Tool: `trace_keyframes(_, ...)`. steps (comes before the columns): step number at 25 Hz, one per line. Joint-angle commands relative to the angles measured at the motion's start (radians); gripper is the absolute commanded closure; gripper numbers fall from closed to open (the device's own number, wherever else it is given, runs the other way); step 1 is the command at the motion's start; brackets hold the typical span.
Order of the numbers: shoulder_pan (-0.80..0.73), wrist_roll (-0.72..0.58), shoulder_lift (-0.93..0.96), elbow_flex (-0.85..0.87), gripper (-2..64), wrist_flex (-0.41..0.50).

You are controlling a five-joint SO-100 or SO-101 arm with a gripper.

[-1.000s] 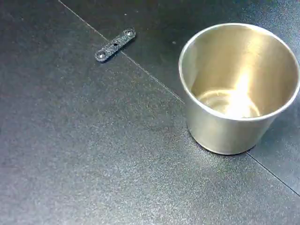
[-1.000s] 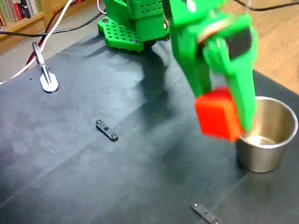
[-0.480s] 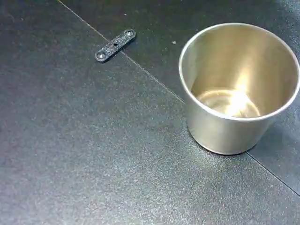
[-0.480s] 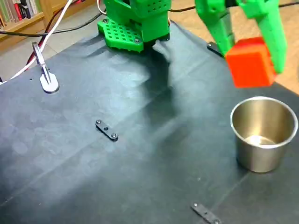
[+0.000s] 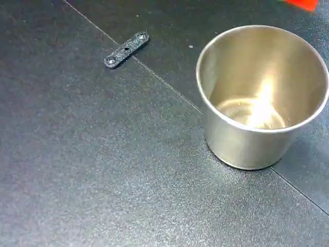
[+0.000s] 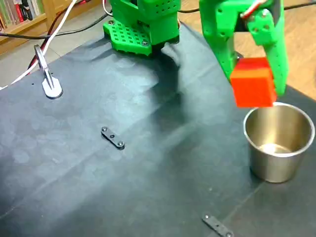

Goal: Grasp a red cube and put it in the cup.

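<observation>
– gripper (image 6: 254, 89): we see its green fingers clamped on the red cube (image 6: 254, 88), held in the air just above the cup's (image 6: 279, 143) back-left rim in a fixed view.
– and around the cup?
– in a fixed view the cup (image 5: 262, 98) stands upright and empty on the dark mat (image 5: 103, 170); a small black bracket (image 5: 126, 49) lies well apart. a second bracket (image 6: 217, 225) lies near the front edge. we can read no writing.

The arm is bright green plastic throughout. Its gripper (image 6: 256, 74) has two long, flat green fingers (image 6: 223, 54). Above them a black motor block shows, with red and white wires. Behind the gripper, the green base (image 6: 140, 29) is perforated with rows of small holes.
</observation>
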Motion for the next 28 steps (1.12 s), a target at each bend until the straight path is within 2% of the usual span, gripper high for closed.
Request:
trace_keyframes(1,-0.015,0.008,0.023,0.003,62.1,-0.015)
trace_keyframes(7,-0.015,0.012,-0.077,-0.005,62.1,-0.020)
trace_keyframes(13,-0.015,0.048,-0.115,-0.008,62.0,-0.166)
trace_keyframes(22,-0.080,0.132,-0.140,-0.003,62.0,-0.167)
trace_keyframes(28,-0.106,0.138,-0.141,0.000,62.0,-0.170)
